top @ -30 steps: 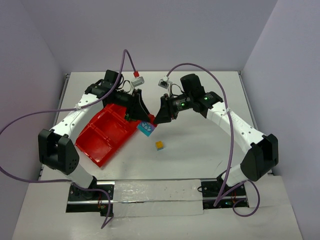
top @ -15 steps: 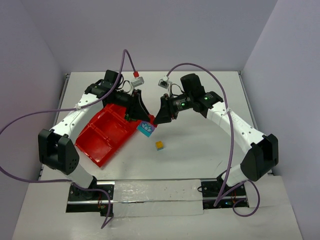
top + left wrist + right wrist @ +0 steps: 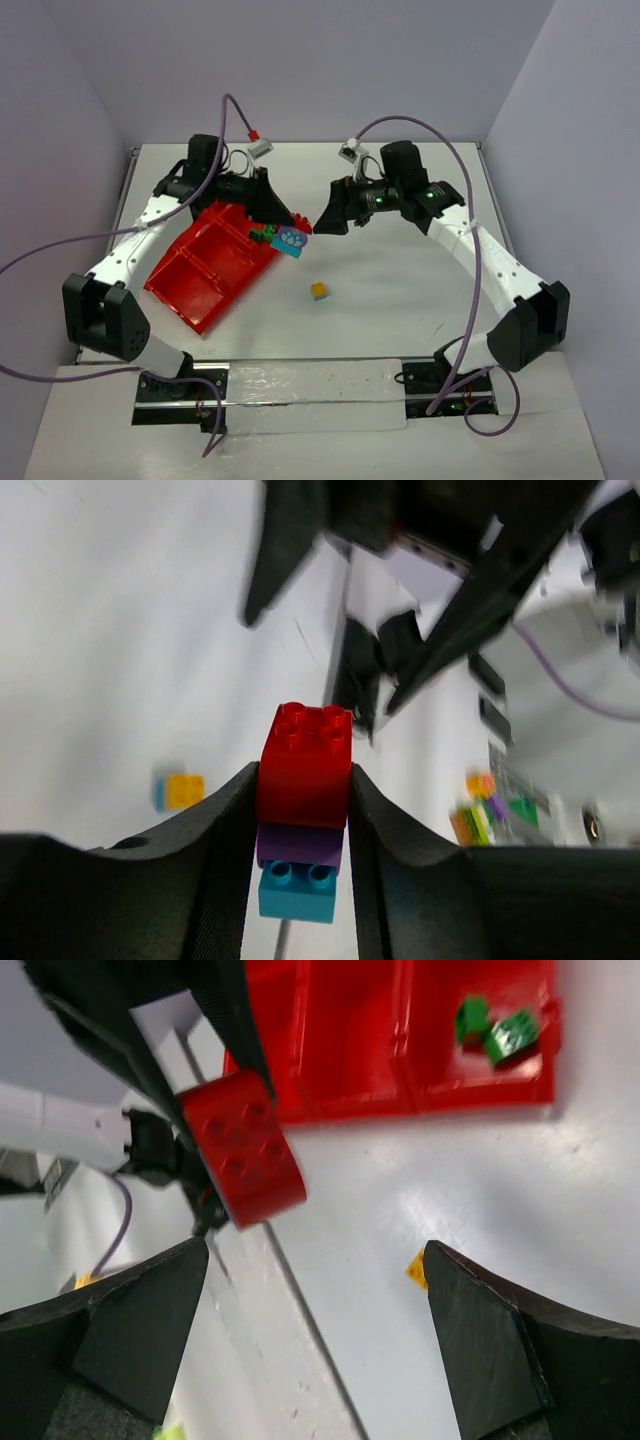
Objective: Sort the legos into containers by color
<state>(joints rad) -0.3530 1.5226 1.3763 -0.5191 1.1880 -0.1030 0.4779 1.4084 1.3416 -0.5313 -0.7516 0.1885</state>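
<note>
Sorting shown at an early stage. A three-brick stack [image 3: 303, 810], red over purple over teal, is clamped between the fingers of the left end effector [image 3: 303, 780]. It is held just beside the corner of the red tray [image 3: 200, 280] that faces the middle of the table [image 3: 420, 290]. The right end effector [image 3: 316, 1250] is spread wide and empty, and faces the stack from close by. Two green bricks [image 3: 497, 1028] are seen lying in the tray's corner compartment; the neighbouring compartments, as far as they are shown, hold nothing. A yellow-and-blue cube [image 3: 319, 291] lies on the table, well apart from the tray and from both end effectors. On this evidence, only green is judged to be sorted. The held stack must be pulled apart, presumably by both end effectors, and each colour placed separately. The cube is left to be split and binned likewise. Whether further bricks lie out of sight cannot be told.
</note>
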